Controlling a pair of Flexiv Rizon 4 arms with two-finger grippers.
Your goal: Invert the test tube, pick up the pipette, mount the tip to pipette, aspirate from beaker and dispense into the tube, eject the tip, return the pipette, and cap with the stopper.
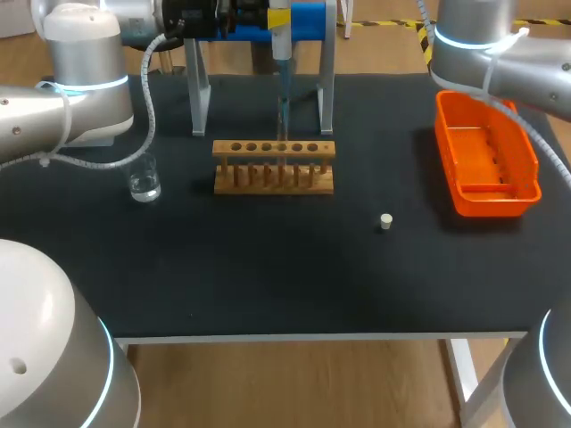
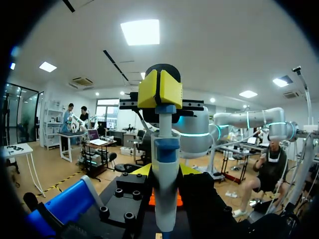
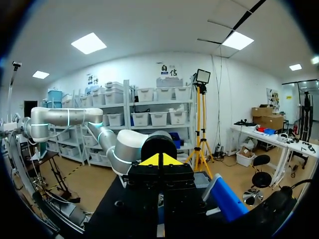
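The left jaws grasp the pipette point(image 1: 280, 53), its tip point(image 1: 283, 107) hanging over the rack point(image 1: 273, 167) on the counter point(image 1: 268, 276); dispensing seems underway. The right jaws are clenched, empty. Ejecting, returning and the stopper point(image 1: 385, 221) remain.

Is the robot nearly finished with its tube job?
About halfway. The left gripper already holds the pipette above the rack, seemingly dispensing. The stopper lies loose on the table, so ejecting, returning the pipette and capping remain.
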